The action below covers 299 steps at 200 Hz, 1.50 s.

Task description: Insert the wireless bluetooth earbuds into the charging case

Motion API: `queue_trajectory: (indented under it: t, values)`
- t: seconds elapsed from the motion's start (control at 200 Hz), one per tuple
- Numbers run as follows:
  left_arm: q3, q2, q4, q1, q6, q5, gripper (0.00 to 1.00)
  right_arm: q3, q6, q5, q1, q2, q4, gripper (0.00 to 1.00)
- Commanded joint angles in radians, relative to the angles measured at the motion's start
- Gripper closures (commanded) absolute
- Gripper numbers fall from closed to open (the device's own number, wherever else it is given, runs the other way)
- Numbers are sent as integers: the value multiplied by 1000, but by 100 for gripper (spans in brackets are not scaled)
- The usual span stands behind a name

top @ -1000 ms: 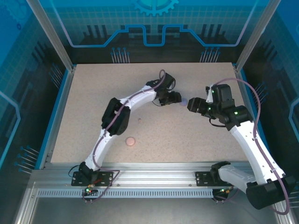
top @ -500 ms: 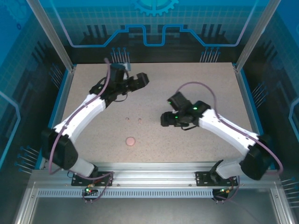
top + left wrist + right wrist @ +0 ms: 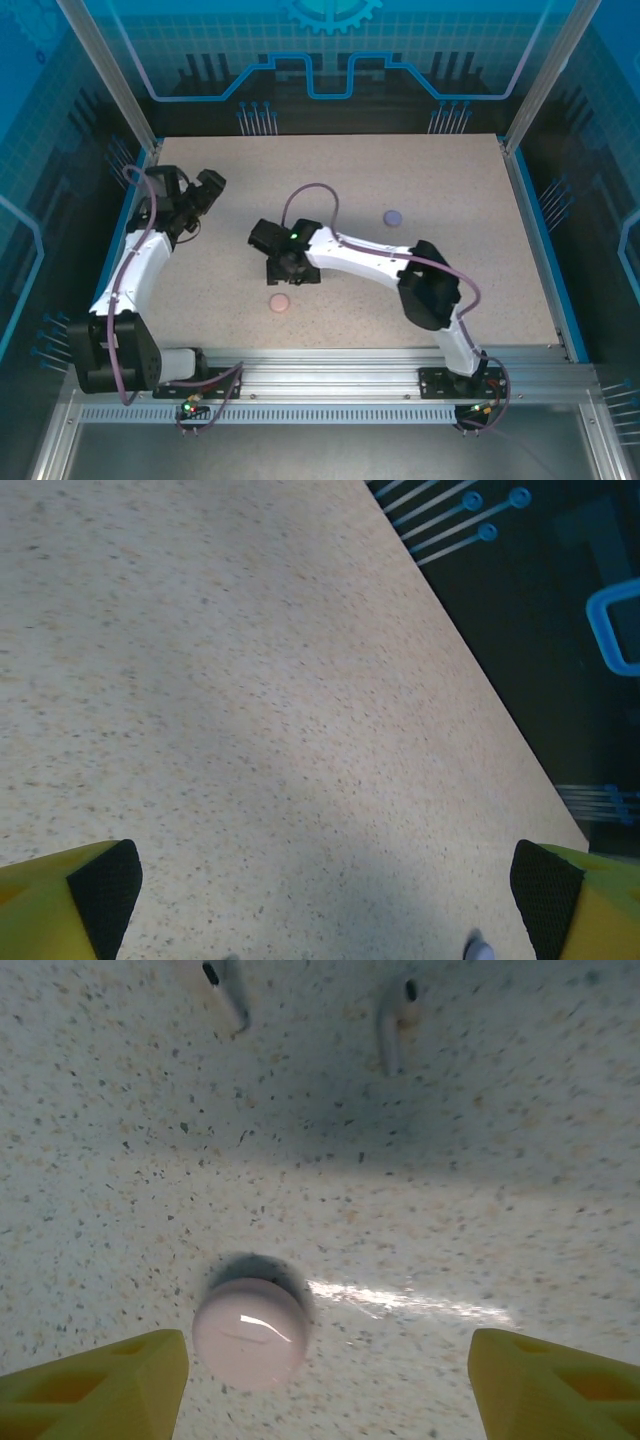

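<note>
Two pale pink earbuds (image 3: 228,985) (image 3: 393,1025) lie on the speckled table at the top of the right wrist view. The round pale pink charging case (image 3: 250,1332) sits shut below them, near the left fingertip. My right gripper (image 3: 330,1380) hovers open over it with nothing between the fingers. From above, the right gripper (image 3: 290,270) hides the buds, just behind the pink case (image 3: 280,302). The lilac case (image 3: 393,217) lies alone to the right. My left gripper (image 3: 208,187) is open and empty at the far left, over bare table (image 3: 325,900).
A small pale lilac tip (image 3: 480,950) pokes in at the bottom edge of the left wrist view; I cannot tell what it is. The table's back edge (image 3: 480,670) and the dark blue wall run close behind the left gripper.
The left arm swung from the table's middle to the far left. The right arm swept left across the table to above the pink buds and case. The lilac case now lies uncovered.
</note>
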Motion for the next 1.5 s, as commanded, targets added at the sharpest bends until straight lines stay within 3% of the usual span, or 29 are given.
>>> queue_trajectory:
  t: [0.0,0.25,0.47,1.215,1.491]
  values:
    - [-20,-18,7,26,-42,60,1,108,103,-1,23,81,-120,25]
    - [-41,-17,53,37,-72,84,1,287,127,-24,56,250,-216,24]
    - [-46,-19,58,39,-57,88,1,338,129,-38,74,315,-232,27]
    - [-69,-13,91,44,-58,111,1,257,162,-86,87,318,-177,40]
    - [-86,-29,130,43,-55,132,1,178,157,-72,75,254,-121,56]
